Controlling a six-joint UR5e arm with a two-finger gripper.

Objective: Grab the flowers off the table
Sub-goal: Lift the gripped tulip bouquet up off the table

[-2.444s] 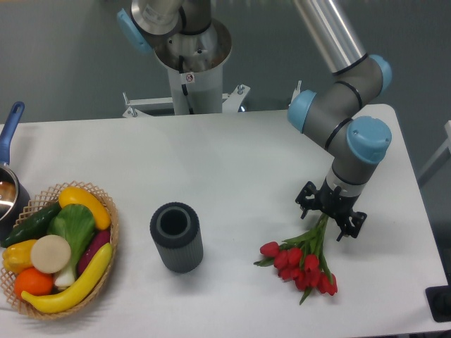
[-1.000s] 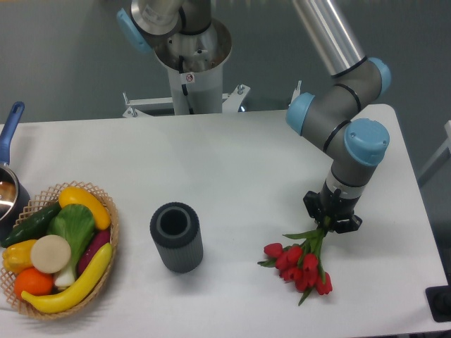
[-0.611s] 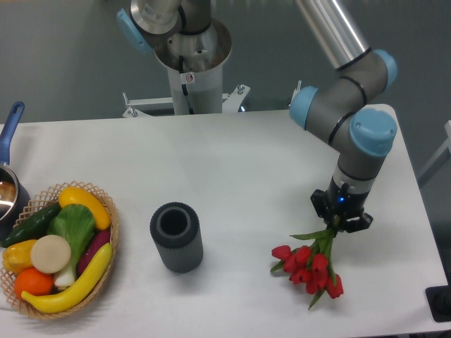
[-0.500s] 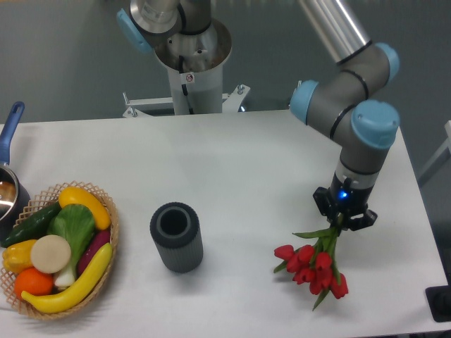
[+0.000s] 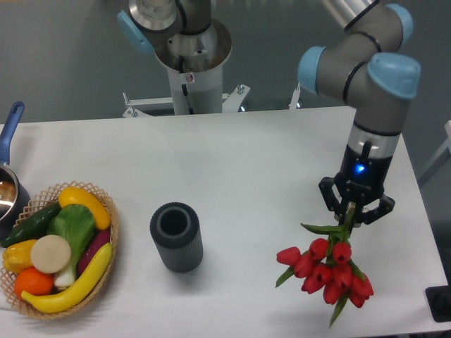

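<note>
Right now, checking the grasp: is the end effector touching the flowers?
Touching. The fixed camera shows the end effector closed on the green stems of the flowers, whose red heads hang below it.

The table (image 5: pixel 246 151) lies bare across its middle and far side, from nine o'clock round to two. A dark ribbed cylinder (image 5: pixel 176 236) stands upright at seven o'clock of centre. A wicker basket of produce (image 5: pixel 58 248) fills the eight o'clock corner, with a saucepan (image 5: pixel 10 184) just beyond it at the left edge.
</note>
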